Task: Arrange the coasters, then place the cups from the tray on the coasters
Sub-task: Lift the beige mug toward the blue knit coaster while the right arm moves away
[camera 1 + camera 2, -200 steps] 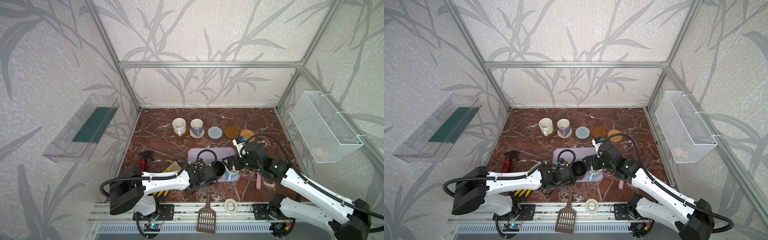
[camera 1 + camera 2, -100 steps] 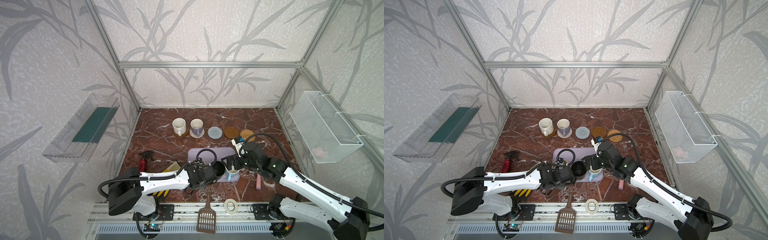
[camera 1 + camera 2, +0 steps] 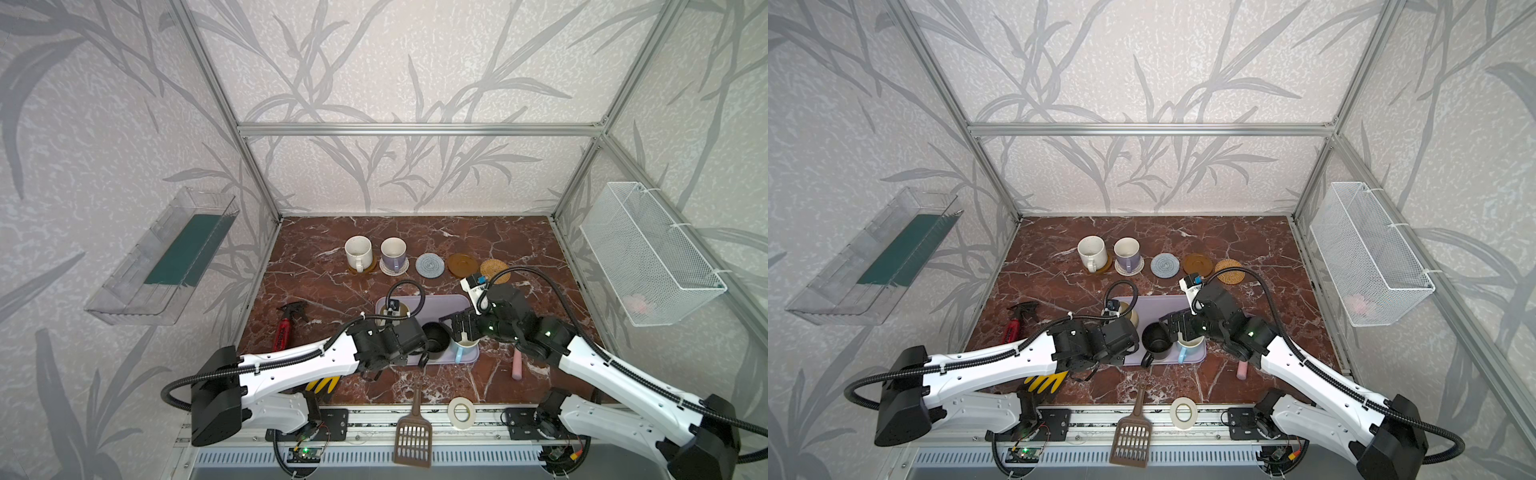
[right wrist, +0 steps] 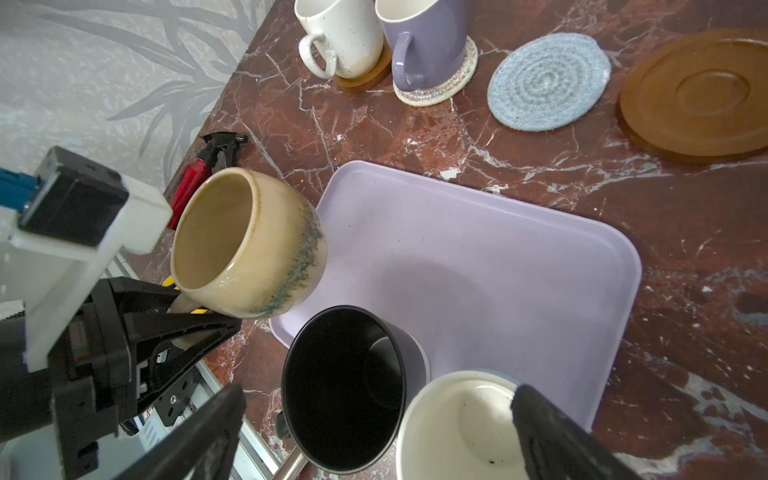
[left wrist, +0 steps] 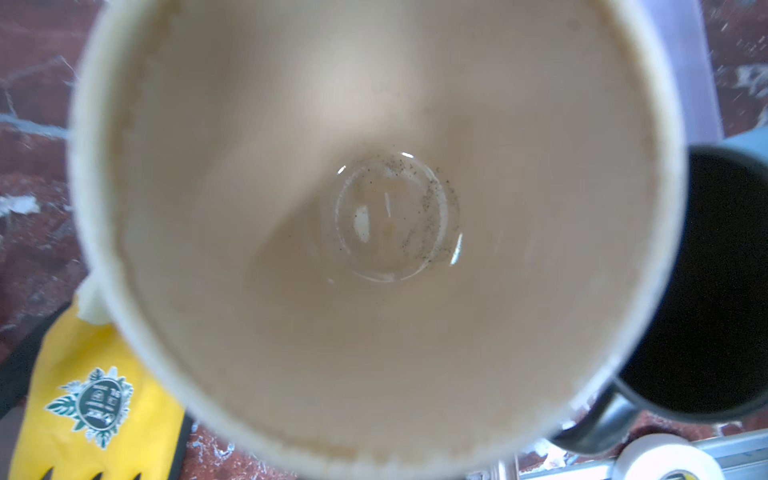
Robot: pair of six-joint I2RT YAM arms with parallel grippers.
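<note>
The left gripper [image 4: 187, 309] is closed on the handle of the glazed beige-yellow ceramic mug [image 4: 249, 245], which is tipped with its mouth towards that arm's wrist camera. The mug's base hangs over the nearest corner of the flat pale lavender plastic tray [image 4: 478, 257]; whether it touches the tray cannot be made out. Past the mug from this gripper lies a red spray bottle with a black trigger [image 4: 195, 174], and beneath the arm a yellow glove [image 5: 83, 374] rests on the red marble tabletop [image 3: 332, 286].

The right gripper [image 3: 460, 330] stands with its jaws spread wide and holds nothing. It hovers over the light blue mug with a white inside [image 4: 457, 424], which stands upright on the tray. One finger [image 4: 552, 436] sits above that mug's rim. Just beside the mug, towards the left gripper, is the black mug [image 4: 345, 386], also on the tray.

Well beyond both grippers a row runs along the tabletop:
- an off-white speckled mug [image 4: 340, 33] on a glossy amber-brown coaster [image 4: 365, 77]
- a lavender mug [image 4: 428, 41] on a cream woven coaster [image 4: 453, 89]
- a bare grey-blue woven coaster [image 4: 548, 81]
- a bare amber-brown saucer-like coaster [image 4: 702, 95]
- a bare tan rattan coaster [image 3: 493, 268]
</note>
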